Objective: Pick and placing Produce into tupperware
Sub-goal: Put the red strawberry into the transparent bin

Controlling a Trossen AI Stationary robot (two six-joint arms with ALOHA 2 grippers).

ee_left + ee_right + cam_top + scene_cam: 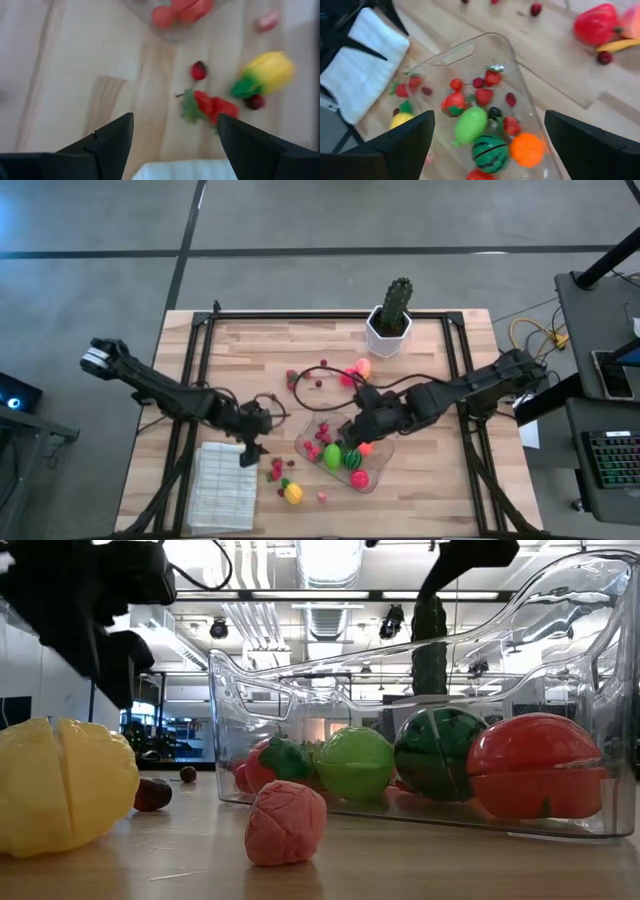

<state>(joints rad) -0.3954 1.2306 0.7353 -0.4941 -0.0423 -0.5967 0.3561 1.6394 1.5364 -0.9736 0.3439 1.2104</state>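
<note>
Clear plastic is what I look for first: from the high view the tupperware (372, 476) lies near the middle of the table, a little to the right, already with a green piece, the striped melon ball (352, 458) and red pieces inside. My right gripper (362, 430) hovers over its far edge, the left gripper (250, 448) moves at the left beside the white ribbed cloth (222, 485). More produce is loose – red berries (322, 380) far from the box, a yellow piece (293, 493) near.

From the low view the container wall is thin and shiny; I judge it light and easy to push away. A pink piece (285, 823) lies just in front of it.

From the left wrist view the left fingers stand well apart and empty; a strawberry (216, 107) is ahead – small, probably hard and slippery, best taken across its body.

From the right wrist view the right fingers are wide, holding nothing, above the orange piece (526, 149) in the box. The cactus pot (388, 332) stands far off, not in the way; the cloth is close to the left arm.
</note>
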